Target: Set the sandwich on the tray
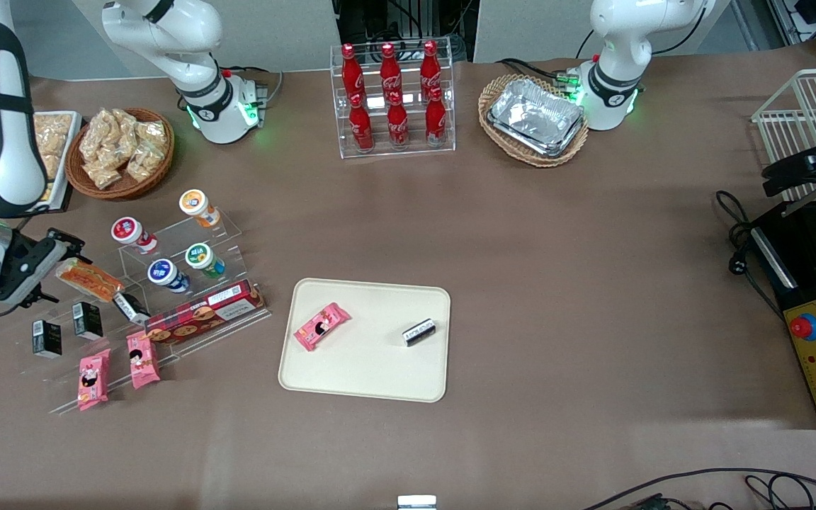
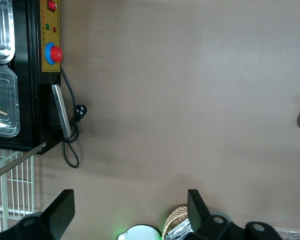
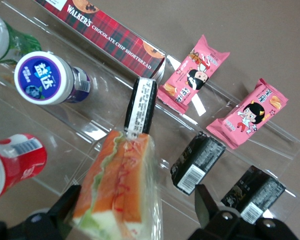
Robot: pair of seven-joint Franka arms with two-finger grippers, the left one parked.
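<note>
The sandwich (image 1: 89, 278), a clear-wrapped wedge with orange-red filling, lies on a step of the clear acrylic stand at the working arm's end of the table. My gripper (image 1: 38, 268) is at its wide end, open, with the fingers standing on either side of the wedge. In the right wrist view the sandwich (image 3: 117, 185) lies between the spread fingers of the gripper (image 3: 137, 200), and a gap shows beside one finger. The cream-beige tray (image 1: 372, 375) lies near the middle of the table, holding a pink snack packet (image 1: 321, 326) and a small black packet (image 1: 420, 331).
The stand also carries a red cookie box (image 1: 204, 312), small bottles (image 1: 167, 275), black boxes (image 1: 47, 338) and pink packets (image 1: 93, 379). A black-and-white packet (image 3: 141, 104) touches the sandwich's tip. Farther from the camera stand a cola rack (image 1: 394, 99) and baskets (image 1: 119, 150).
</note>
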